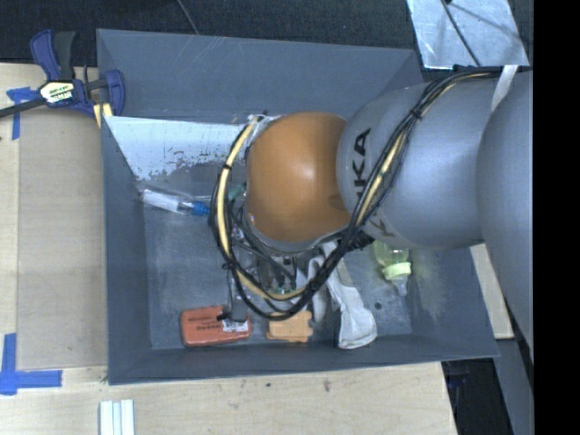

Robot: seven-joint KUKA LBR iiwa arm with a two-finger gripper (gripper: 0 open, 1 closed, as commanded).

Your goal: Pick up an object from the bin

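Note:
My gripper [270, 272] shows as a dark body under the wrist, low in the middle of the bin near the front wall. Just below and left of it lies a flat orange-red block with a pale label [210, 326]. A small tan chunk [290, 331] sits directly below the gripper against the front wall. To the right of that lies a crumpled white piece [353, 320]. Whether anything is held is hidden.
A clear tube with a blue tip [178, 204] lies at the left by the back slope. A pale green thing [394, 265] sits to the right, half under the arm. The arm and its orange cover hide the bin's middle.

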